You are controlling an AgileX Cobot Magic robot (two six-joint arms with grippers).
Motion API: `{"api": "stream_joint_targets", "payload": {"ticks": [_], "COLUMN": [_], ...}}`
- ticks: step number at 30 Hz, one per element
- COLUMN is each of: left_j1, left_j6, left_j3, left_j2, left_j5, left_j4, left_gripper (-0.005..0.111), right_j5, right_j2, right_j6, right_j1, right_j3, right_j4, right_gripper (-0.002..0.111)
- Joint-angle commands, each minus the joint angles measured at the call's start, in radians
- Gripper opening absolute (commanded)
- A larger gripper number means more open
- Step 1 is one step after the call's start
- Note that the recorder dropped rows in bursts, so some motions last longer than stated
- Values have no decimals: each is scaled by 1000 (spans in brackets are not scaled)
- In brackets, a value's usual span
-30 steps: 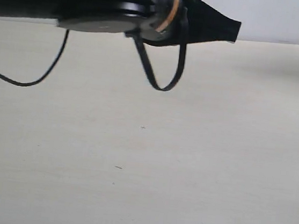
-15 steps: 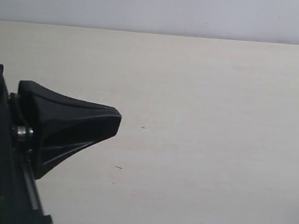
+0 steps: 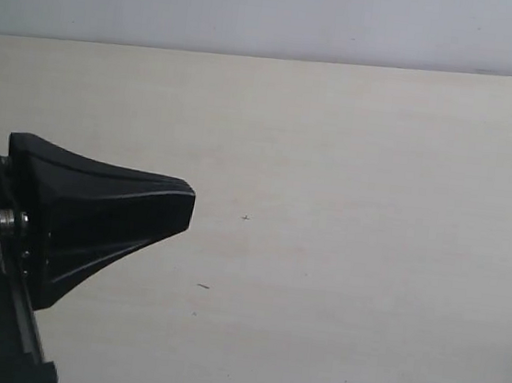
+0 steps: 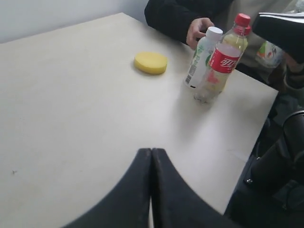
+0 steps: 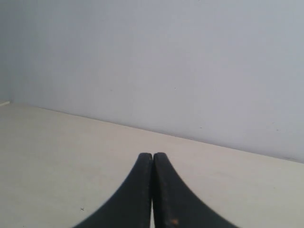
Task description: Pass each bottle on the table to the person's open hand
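Observation:
In the left wrist view my left gripper (image 4: pixel 151 151) is shut and empty above the pale table (image 4: pixel 71 104). Far from it, near the table's corner, stand a whitish bottle (image 4: pixel 202 57) with a white cap and a clear bottle (image 4: pixel 222 61) with a red label; a yellowish bottle seems to stand close behind that one. Another green-labelled bottle (image 4: pixel 268 52) shows beyond the table edge, partly hidden. The person's hand (image 4: pixel 197 31), in a black sleeve, rests curled by the bottles. My right gripper (image 5: pixel 152 155) is shut and empty over bare table. The exterior view shows one black gripper (image 3: pixel 186 208) at the left.
A round yellow sponge (image 4: pixel 150 62) lies on the table to the left of the bottles. A black gripper-like part (image 4: pixel 280 28) hangs above the far bottle. A plain wall (image 5: pixel 166 57) backs the table. Dark equipment (image 4: pixel 280 166) stands off the table's edge.
A second ago an arm and its cable crossed the top of the exterior view. It left, a gripper came in at the left, and that gripper has since drifted slightly left.

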Motion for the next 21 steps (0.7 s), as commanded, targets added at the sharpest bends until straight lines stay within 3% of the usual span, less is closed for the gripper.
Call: {"api": "stream_joint_targets", "payload": {"ticks": [1, 3, 6, 12, 17, 21], "left_j1": [-6, 32, 148, 480, 697, 816], "left_j6": [-17, -19, -19, -19, -21, -21], "left_j3": [4, 8, 47, 256, 413, 470], "left_j2": [-16, -22, -62, -270, -508, -634], "left_j5": [8, 0, -27, -30, -30, -30], "left_j4": [-54, -65, -168, -439, -459, -474], "left_gripper": [0, 0, 0, 0, 0, 0], "right_j5": [-13, -13, -13, -13, -13, -13], "right_j2": [-4, -4, -4, -4, -4, -4], "right_j6": [0, 0, 0, 0, 0, 0], "right_j1": [4, 4, 4, 4, 4, 4], "right_j3": [4, 4, 4, 4, 4, 4], "right_j4": [2, 2, 2, 2, 2, 2], "right_gripper": [0, 0, 0, 0, 0, 0]}}
